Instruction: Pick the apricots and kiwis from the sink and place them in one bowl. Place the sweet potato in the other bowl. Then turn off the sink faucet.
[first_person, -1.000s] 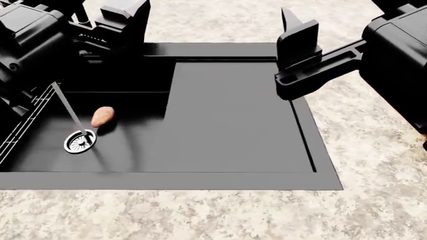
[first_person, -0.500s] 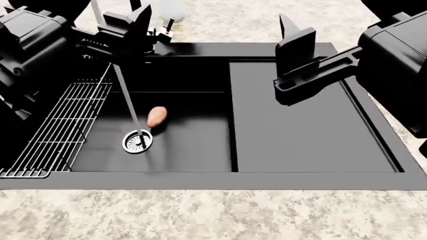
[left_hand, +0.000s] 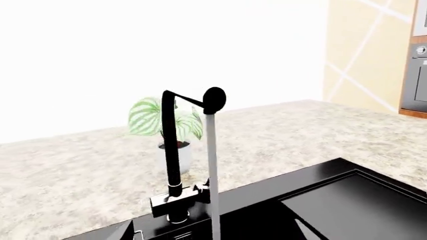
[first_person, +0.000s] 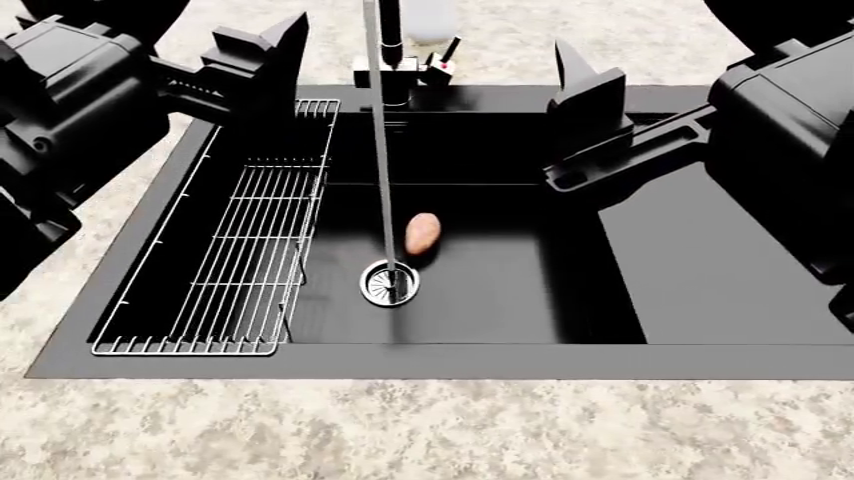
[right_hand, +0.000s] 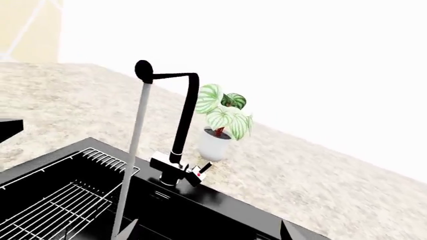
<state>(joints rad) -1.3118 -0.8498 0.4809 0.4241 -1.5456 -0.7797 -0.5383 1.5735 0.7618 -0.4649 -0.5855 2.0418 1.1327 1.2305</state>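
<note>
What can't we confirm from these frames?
- Bowls, apricots, kiwis: in no view; only the sweet potato lies in the sink.
- Left gripper and right gripper: head view shows dark fingers overlapping the black sink; open or shut is unclear.
- Faucet lever's angle: lever in plain sight, but hard to judge exactly; water is running.

The sink (first_person: 667, 250) is black with a smooth, slightly satin finish that takes soft reflections on its flat drainboard. The rack (first_person: 240, 260) in it is thin bright steel wire. The drain (first_person: 390, 283) is polished chrome. The faucet (right_hand: 180, 120) is matt black, slim and smooth, with a shiny metal ring low on its stem. The worktop (first_person: 400, 430) looks like speckled beige stone, mottled, with a dull polish. The sweet potato (first_person: 422, 232) has a matt reddish-orange skin. The plant pot (right_hand: 215, 145) is plain smooth white. Both tools look like matt black plastic.
</note>
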